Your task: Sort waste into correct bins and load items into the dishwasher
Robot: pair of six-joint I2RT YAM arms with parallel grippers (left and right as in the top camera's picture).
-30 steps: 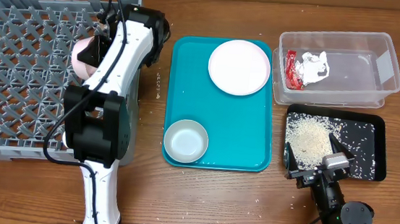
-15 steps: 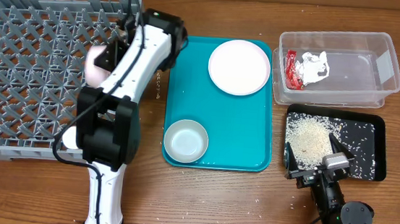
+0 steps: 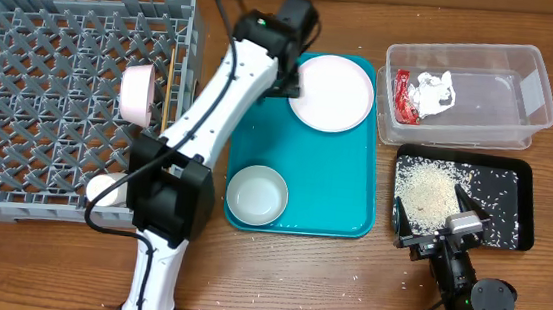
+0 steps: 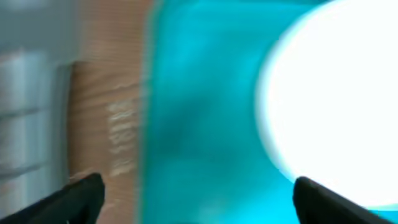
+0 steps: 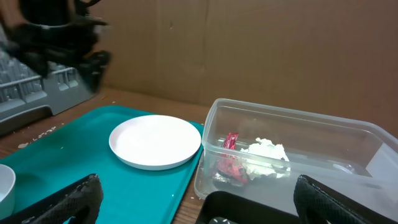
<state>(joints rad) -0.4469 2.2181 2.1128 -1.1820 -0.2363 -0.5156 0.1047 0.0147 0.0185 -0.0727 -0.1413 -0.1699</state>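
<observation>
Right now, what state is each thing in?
Left pincer, open, empty, above teal tray.
Right pincer, open, empty.
Plate, flat on teal tray.
Bowl, upright on teal tray, empty.
Cup, on edge in rack.
Tub, holds wrapper and tissue.
Black tray, holds rice.

The wooden tabletop [image 3: 544, 309] carries four containers. A grey lattice dish rack [image 3: 50, 105] fills the far left corner. A teal tray [image 3: 325, 179] sits at the middle, just beside the rack. A clear tub [image 3: 523, 96] stands by the far right corner, with a black tray [image 3: 521, 176] just in front of it along the right edge. The bare wood toward the near edge is clear.
</observation>
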